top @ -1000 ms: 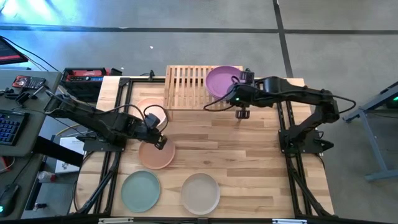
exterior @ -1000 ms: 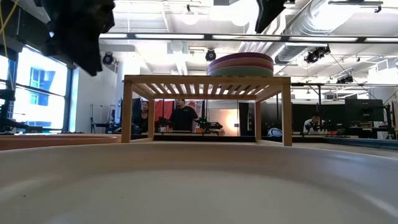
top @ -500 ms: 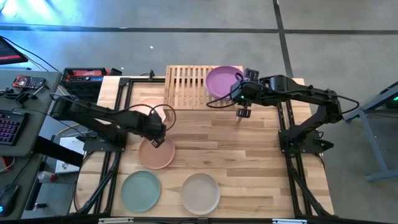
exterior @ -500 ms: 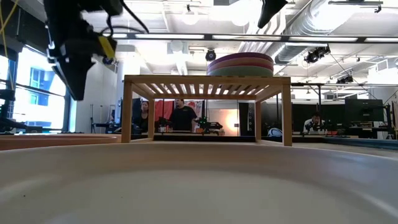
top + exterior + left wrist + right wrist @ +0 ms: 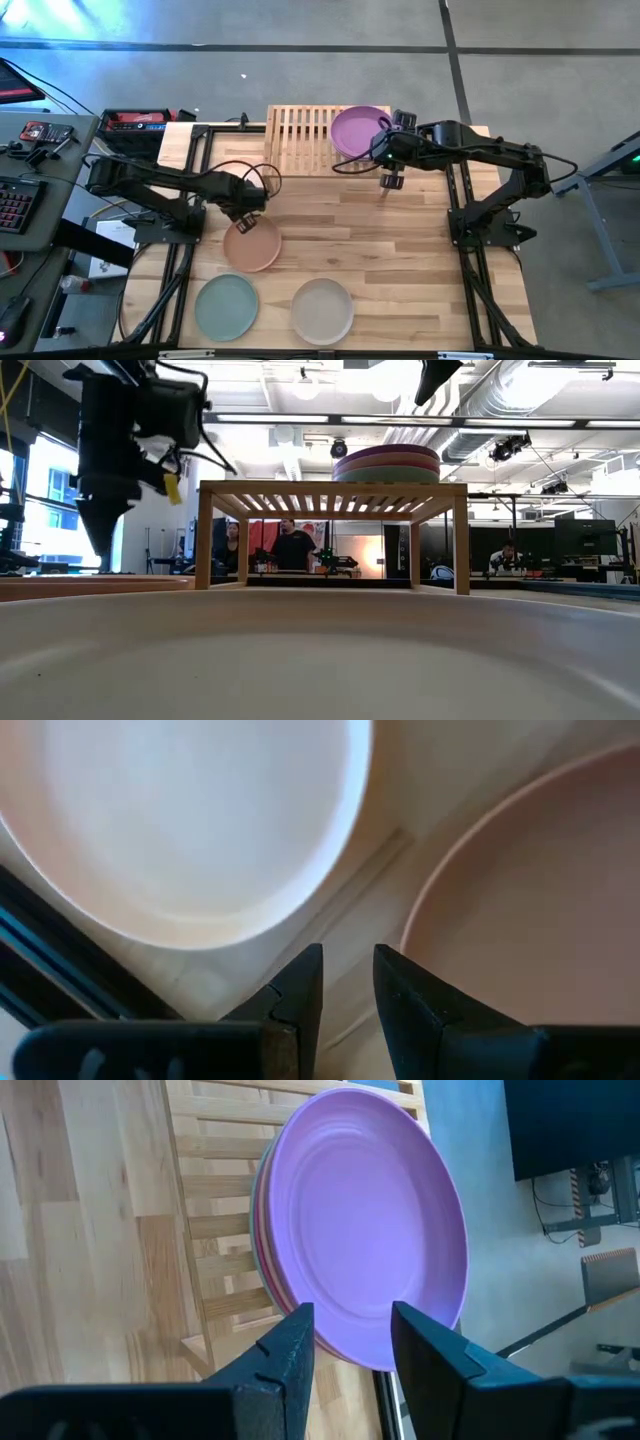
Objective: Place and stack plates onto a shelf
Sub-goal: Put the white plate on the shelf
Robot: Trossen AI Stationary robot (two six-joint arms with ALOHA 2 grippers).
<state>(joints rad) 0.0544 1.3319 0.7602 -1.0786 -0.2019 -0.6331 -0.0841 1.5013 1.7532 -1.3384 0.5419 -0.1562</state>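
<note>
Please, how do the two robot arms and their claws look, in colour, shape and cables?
Both arms are dark, jointed and slim, with black cables looping near the wrists. The left claw and the right claw each have two black, tapered fingers. The left arm carries a small yellow tag; the right arm shows a small green light.

The left half of the light wooden slatted shelf [image 5: 300,138] is unoccupied; its right half is taken up by a plate stack topped by the round purple plate [image 5: 358,130]. Bare plank tabletop [image 5: 400,260] is available at centre and right. The front left is obstructed by the peach plate [image 5: 252,246], mint plate [image 5: 226,305] and beige plate [image 5: 322,310].
</note>
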